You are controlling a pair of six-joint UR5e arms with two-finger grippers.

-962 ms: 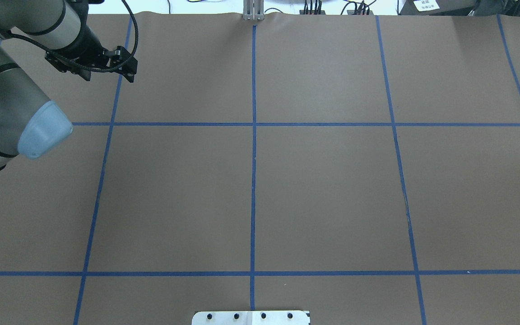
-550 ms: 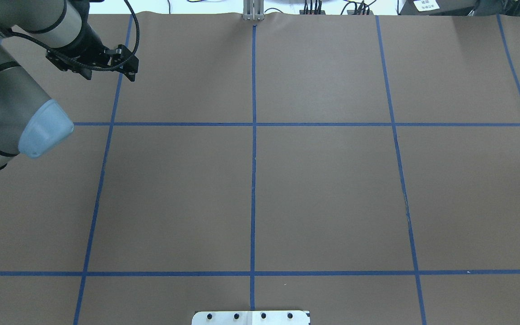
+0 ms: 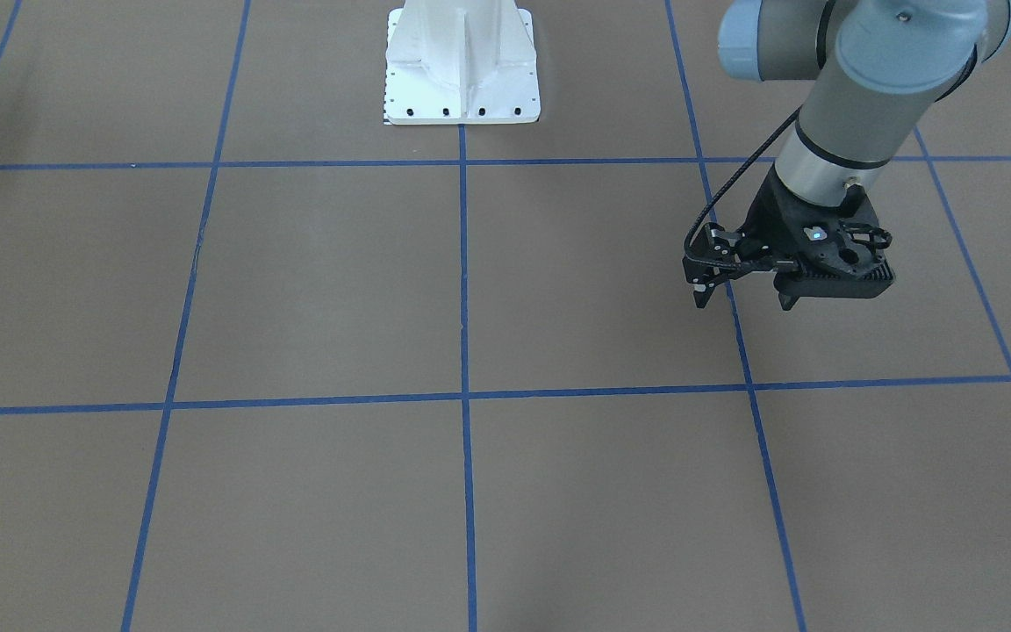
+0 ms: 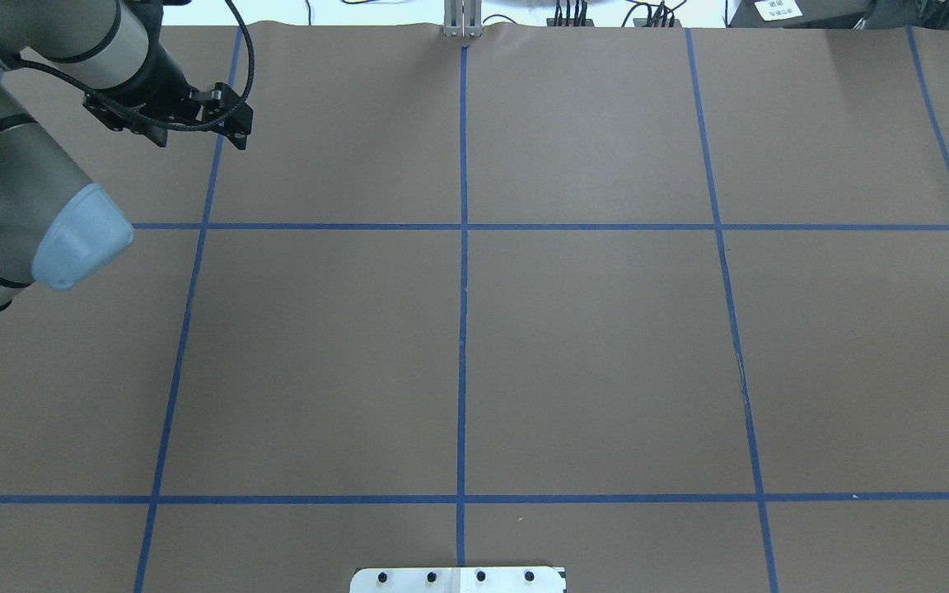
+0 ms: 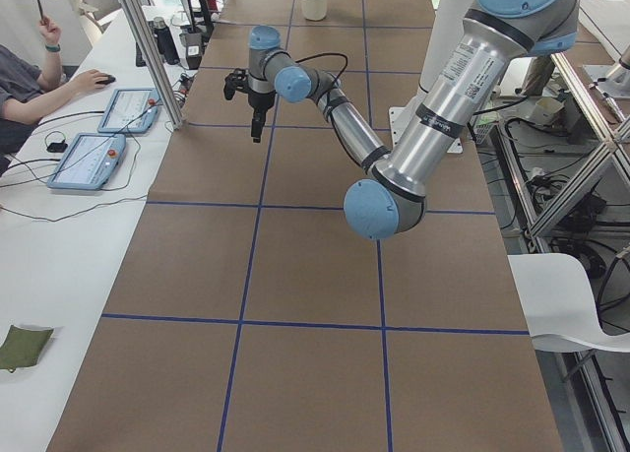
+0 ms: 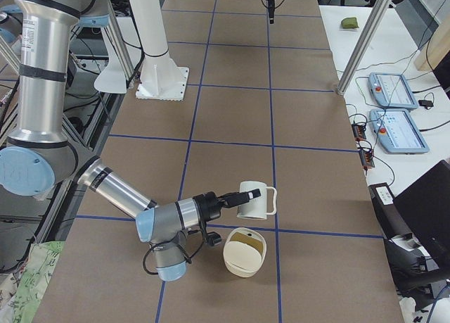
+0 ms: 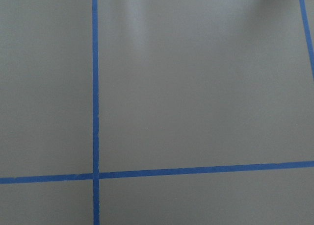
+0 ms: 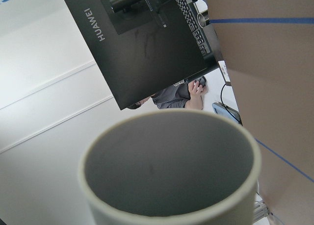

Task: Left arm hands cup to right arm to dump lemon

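The cup [image 6: 256, 200], a white mug with a loop handle, hangs tilted on its side at the tip of my right gripper [image 6: 242, 195], the near arm in the exterior right view. From there I cannot tell whether that gripper is open or shut. The right wrist view is filled by the cup's mouth [image 8: 169, 166], grey inside with nothing in it. Just below the cup stands a cream bowl [image 6: 239, 263] with a dull yellow patch inside; I cannot tell whether that is the lemon. My left gripper [image 3: 744, 300] [image 4: 201, 142] hangs open and empty over the far left of the table.
The white robot base [image 3: 462, 66] stands at the table's near edge. Blue tape lines grid the brown table [image 4: 590, 354]. Beyond the far edge are tablet pendants [image 6: 394, 91], a metal post [image 6: 365, 34] and a seated person [image 5: 25, 78]. A black monitor [image 8: 142, 43] stands past the table's far edge, toward the right.
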